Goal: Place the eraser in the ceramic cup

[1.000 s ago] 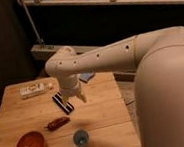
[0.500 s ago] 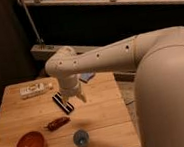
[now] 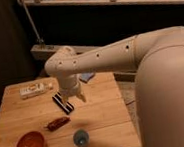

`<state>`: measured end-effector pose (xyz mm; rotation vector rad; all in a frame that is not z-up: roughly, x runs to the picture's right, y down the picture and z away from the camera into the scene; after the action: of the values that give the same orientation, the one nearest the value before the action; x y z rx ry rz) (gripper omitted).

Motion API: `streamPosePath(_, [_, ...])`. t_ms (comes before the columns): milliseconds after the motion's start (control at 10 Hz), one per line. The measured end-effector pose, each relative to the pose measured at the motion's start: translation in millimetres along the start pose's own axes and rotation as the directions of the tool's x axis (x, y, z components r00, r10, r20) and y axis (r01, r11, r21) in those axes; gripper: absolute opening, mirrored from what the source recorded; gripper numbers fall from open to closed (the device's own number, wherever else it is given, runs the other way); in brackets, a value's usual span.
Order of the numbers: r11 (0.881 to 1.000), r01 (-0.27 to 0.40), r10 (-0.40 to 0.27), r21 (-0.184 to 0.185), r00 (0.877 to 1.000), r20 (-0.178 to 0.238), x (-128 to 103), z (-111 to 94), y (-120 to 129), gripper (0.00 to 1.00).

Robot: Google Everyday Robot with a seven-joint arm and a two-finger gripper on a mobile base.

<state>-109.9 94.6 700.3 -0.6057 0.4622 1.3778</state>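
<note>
The eraser (image 3: 63,102), a flat black block with white stripes, lies on the wooden table (image 3: 105,111) near its middle, angled toward the front right. My gripper (image 3: 75,97) points down from high above the table, open, with nothing seen between its fingers. The white arm reaches in from the right and hides the table behind it. The ceramic cup (image 3: 81,138), small, round and pale blue, stands upright near the front edge, a hand's length in front of the gripper.
An orange bowl (image 3: 30,146) sits at the front left. A reddish-brown lumpy thing (image 3: 58,123) lies between eraser and cup. A white labelled bottle (image 3: 35,88) lies at the back left. A blue item (image 3: 88,77) shows behind the arm.
</note>
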Motion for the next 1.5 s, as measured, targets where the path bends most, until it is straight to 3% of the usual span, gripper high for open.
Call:
streamPosePath(100, [0.997,0.07,-0.07,-0.024,0.997,0.024,-5.3,-6.9,7.9,0.65])
streamPosePath(300, [0.974,0.225,-0.222,-0.022,0.971,0.092,-22.7,-23.6,19.1,0.65])
streamPosePath(400, [0.941,0.34,-0.337,0.005,0.931,0.143,-38.2,-35.3,29.3,0.65])
streamPosePath(600, [0.913,0.405,-0.407,0.051,0.898,0.169,-56.7,-39.6,33.4,0.65])
streamPosePath(800, [0.903,0.422,-0.429,0.077,0.886,0.174,-87.4,-35.8,40.2,0.65])
streamPosePath(1200, [0.897,0.44,-0.437,0.036,0.876,0.201,-137.2,-6.4,69.2,0.65])
streamPosePath(1500, [0.873,0.486,-0.48,0.025,0.851,0.211,-152.5,28.9,82.1,0.65])
